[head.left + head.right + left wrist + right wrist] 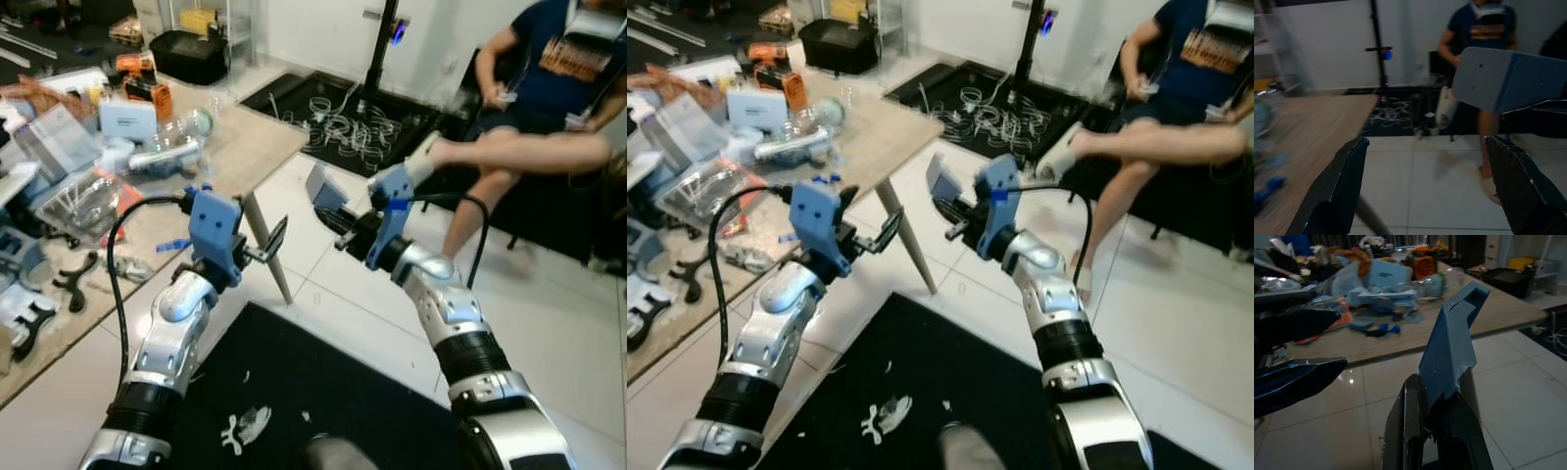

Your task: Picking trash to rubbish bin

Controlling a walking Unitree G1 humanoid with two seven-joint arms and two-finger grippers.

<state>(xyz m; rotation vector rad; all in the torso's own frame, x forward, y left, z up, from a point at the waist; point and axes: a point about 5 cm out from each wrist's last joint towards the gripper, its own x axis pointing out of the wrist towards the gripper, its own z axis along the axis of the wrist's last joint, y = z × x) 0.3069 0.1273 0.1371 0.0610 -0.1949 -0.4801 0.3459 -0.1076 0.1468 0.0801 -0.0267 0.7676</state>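
Note:
A crumpled white scrap of trash [250, 426] lies on the black floor mat [333, 382] near my feet, with a few small white bits around it. Both arms are raised in front of me, well above the scrap. My left gripper [270, 243] is held beside the table's corner. In the left wrist view its two black fingers [1347, 181] stand wide apart with nothing between them. My right gripper [328, 206] is level with it and to its right, pointing toward the table. In the right wrist view its fingers [1303, 377] are closed on a blue-grey plastic piece.
A wooden table [250, 147] at the left is cluttered with plastic bottles [167, 152], boxes and tools. A person [549, 88] sits at the back right, one leg stretched over the white tiles. A black crate [186, 54], a pole [382, 49] and coiled cables [343, 122] stand behind.

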